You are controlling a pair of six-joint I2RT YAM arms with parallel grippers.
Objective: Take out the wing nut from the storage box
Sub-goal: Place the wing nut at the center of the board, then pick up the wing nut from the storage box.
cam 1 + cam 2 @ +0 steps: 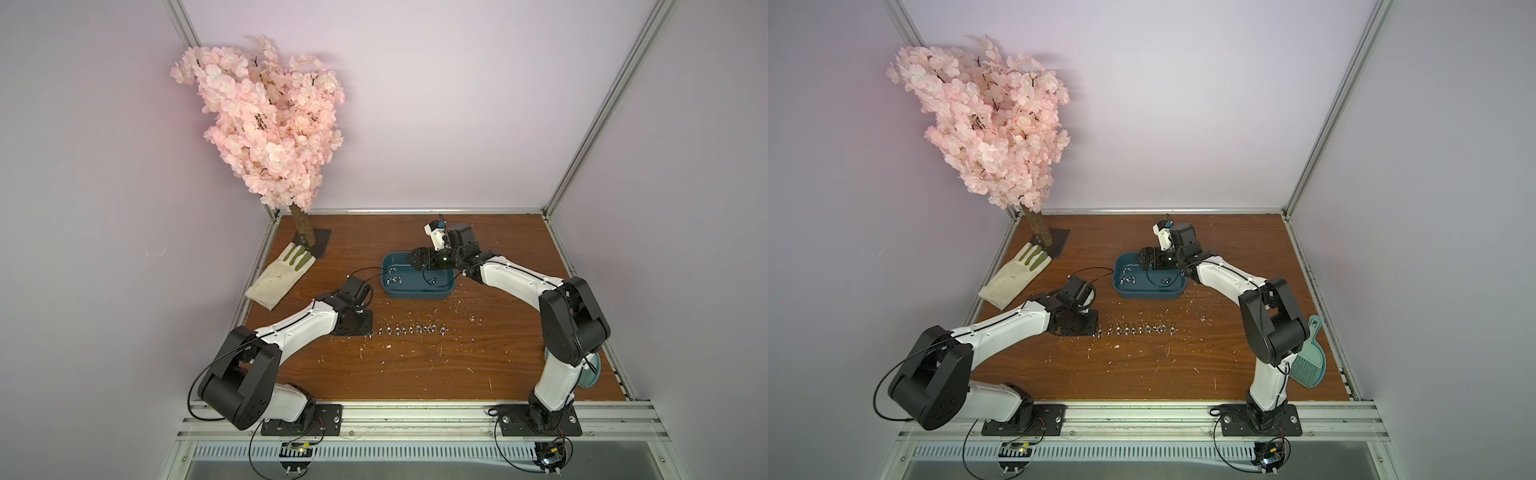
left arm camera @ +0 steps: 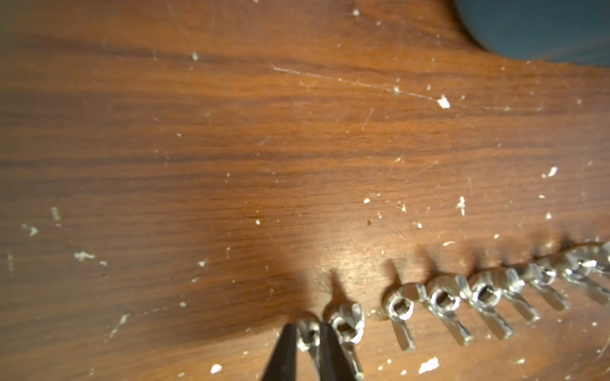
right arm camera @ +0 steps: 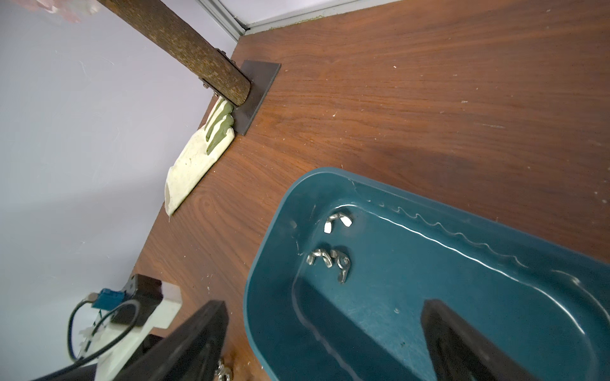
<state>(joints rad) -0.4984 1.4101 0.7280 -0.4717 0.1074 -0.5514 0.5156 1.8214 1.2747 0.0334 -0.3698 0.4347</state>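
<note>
1. The left hand (image 2: 307, 330) was down on the desk (image 2: 231, 165) at one end of the row of wing nuts (image 2: 442, 300). Its black fingers (image 2: 284, 349) sat close on either side of the end wing nut (image 2: 308, 334). I honestly couldn't tell if it was pinching the nut or had let go.
2. The right hand (image 3: 325, 306) was spread wide and empty, hanging over one end of the storage box (image 3: 267, 297). One finger was above the box floor, and the other looked to be out past the rim.
3. The box sat mid-desk and wasn't empty. A lone wing nut (image 3: 336, 221) lay near the wall, with a touching pair (image 3: 328, 260) just beside it. A top view showed one more (image 1: 432, 281) toward the other end.
4. My take is that the left was setting a nut down while the right lined up the next pick.
5. To do it well, I'd lift the left straight up. The neighbouring nut (image 2: 346, 325) was right against a finger and would scoot easily.
6. For the right, I'd bring both fingers inside the rim and go for the lone one, not the pair. Close across its body, low to the floor.
</note>
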